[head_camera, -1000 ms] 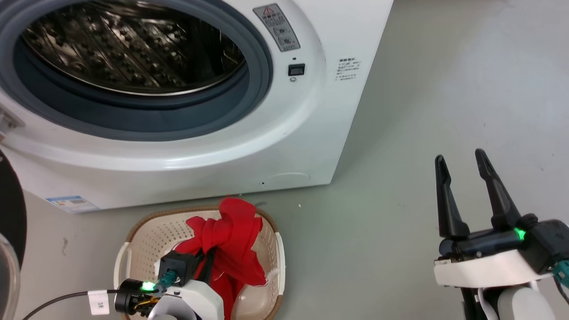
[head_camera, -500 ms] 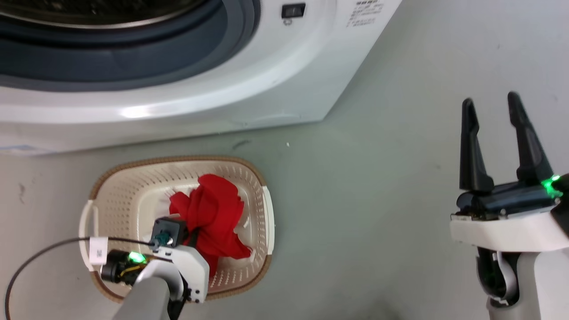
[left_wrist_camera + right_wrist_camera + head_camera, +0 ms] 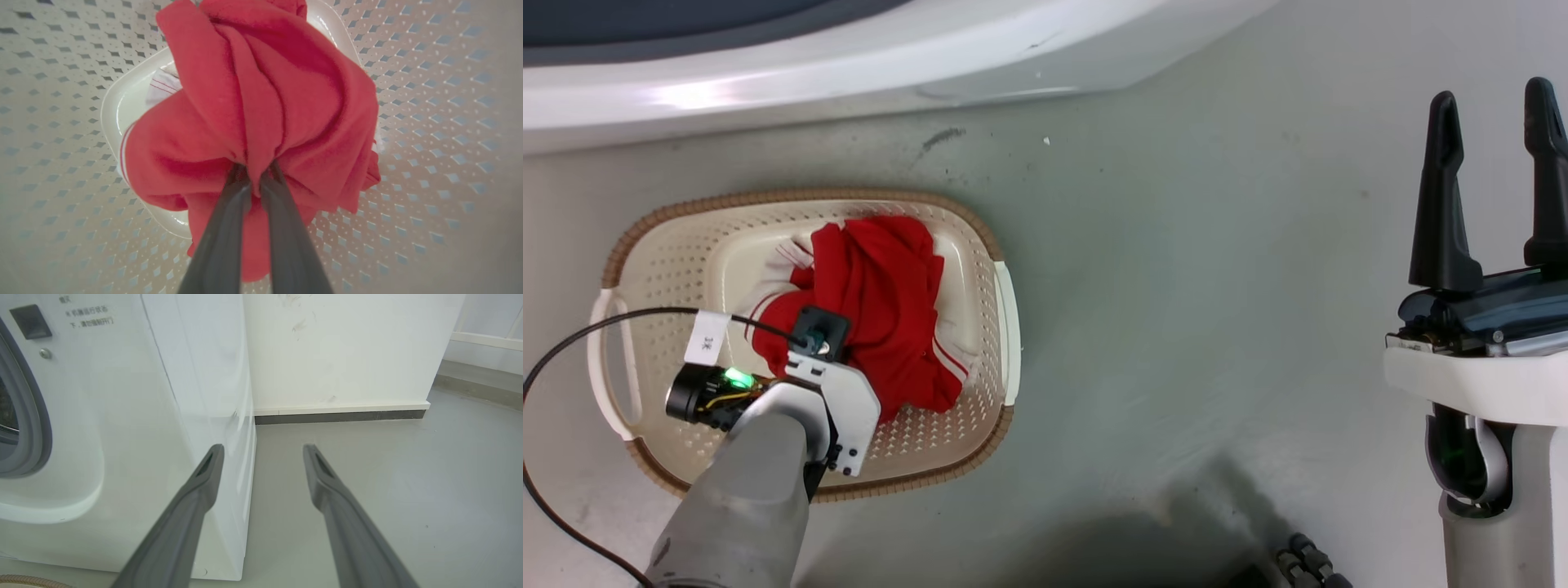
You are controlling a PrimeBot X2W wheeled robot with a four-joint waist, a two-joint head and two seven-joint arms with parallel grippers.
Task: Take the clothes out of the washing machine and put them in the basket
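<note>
The washing machine [image 3: 866,65], white, was seen along the top edge of the head view, its lower front curving over the grey floor [image 3: 1176,310]. In the right wrist view its grey gasket [image 3: 41,416] and flat side panel were also shown, with a white wall [image 3: 347,347] and a dark skirting strip [image 3: 339,415] behind.

The basket [image 3: 792,198] was set on the floor just in front of the machine, toward the left. Its brown rim and white handles were taken in whole from the head view, while its perforated walls were seen close up in the left wrist view.

The clothes [image 3: 882,278], red with white striped trim, were bunched in the middle of the basket, reaching toward its far rim.

The left gripper [image 3: 254,176] was positioned inside the basket. In the head view its fingers were hidden beneath the wrist, but in the left wrist view they were shown pressed together on a fold of the red cloth.

The right gripper [image 3: 1490,90] was held over bare floor at the right, well apart from the basket, its fingers [image 3: 204,486] spread and holding nothing.

A white tag [image 3: 707,337] was fixed to the black cable [image 3: 621,317] crossing the basket's left rim.
</note>
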